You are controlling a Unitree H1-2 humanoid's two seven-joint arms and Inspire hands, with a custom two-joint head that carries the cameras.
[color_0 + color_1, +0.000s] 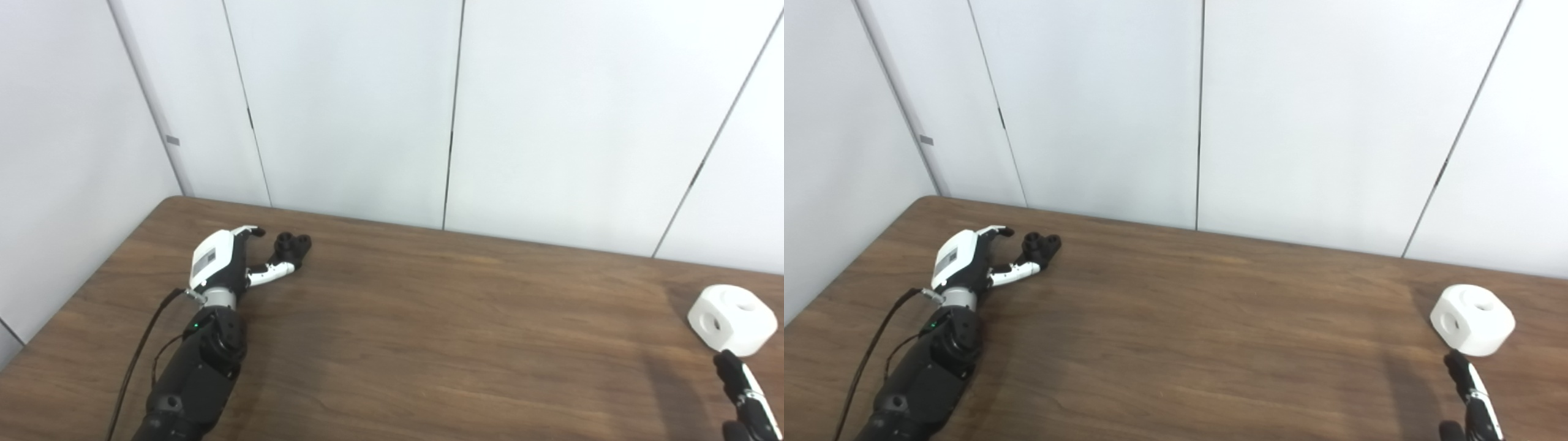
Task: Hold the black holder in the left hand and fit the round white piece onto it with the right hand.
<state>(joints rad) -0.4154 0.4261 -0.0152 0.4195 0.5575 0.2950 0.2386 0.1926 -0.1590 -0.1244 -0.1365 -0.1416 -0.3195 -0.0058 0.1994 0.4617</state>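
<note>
Brown wood-grain tabletop (429, 343) fills the lower half of both head views, and I see its far edge running along the white wall panels (343, 110), with the far-left corner rounded off. Between my two arms lies a wide bare stretch of tabletop, so the middle is open room.

On the left, my left robot hand (229, 260) lies low on the tabletop near that far-left corner. Its fingers are spread apart, one upper finger curving out and a white lower finger (272, 272) reaching to the black holder (293, 245). That fingertip looks to be touching the holder's near side, but the hand is not closed around it; the holder sits on the tabletop, a small dark lumpy piece with round sockets on top.

Far to the right, the round white piece (1473, 318) rests on the tabletop close to the right picture edge, well apart from the holder. It is a chunky faceted body with a round hole on top and another in its side. My right robot hand (1473, 392) shows only dark fingertips just below it, not touching; how far open it is, I cannot tell.
</note>
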